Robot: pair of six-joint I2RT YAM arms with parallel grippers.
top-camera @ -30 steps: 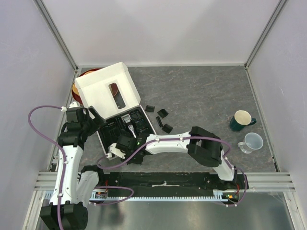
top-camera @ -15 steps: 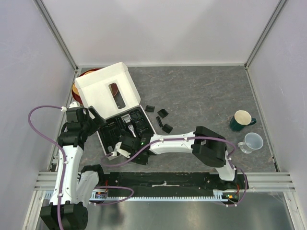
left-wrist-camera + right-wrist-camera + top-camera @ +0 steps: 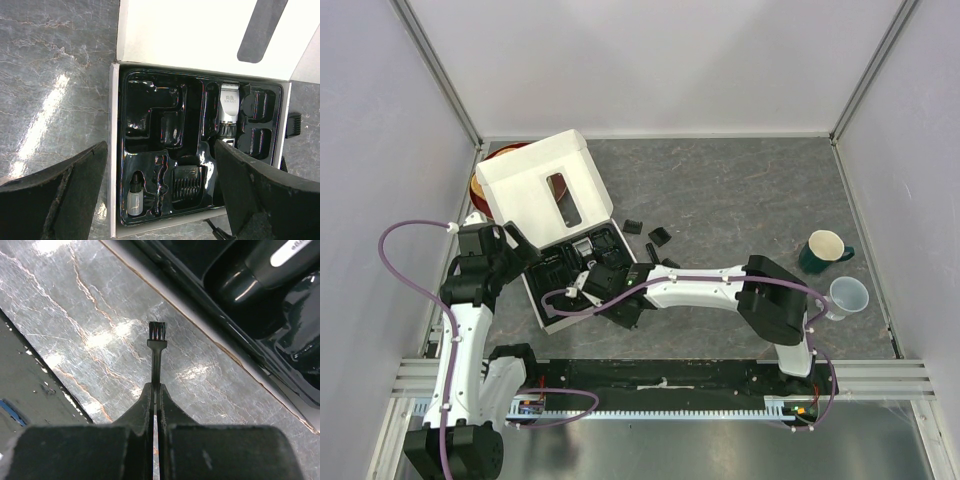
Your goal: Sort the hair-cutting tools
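The right gripper (image 3: 155, 390), pinching the small black-bristled brush (image 3: 157, 347) by its slim handle, has shifted rightward along the white cardboard box's (image 3: 535, 190) near edge. The left gripper (image 3: 160, 145) hovers spread above the black tray (image 3: 145, 115), unmoved.

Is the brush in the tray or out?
Out: the brush is pinched in the right end effector, with table behind it, beside the box.

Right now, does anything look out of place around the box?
Yes. Several black comb guards lie scattered on the table beside the white box, while several slots in its black tray sit empty. Nothing looks spilled or broken.
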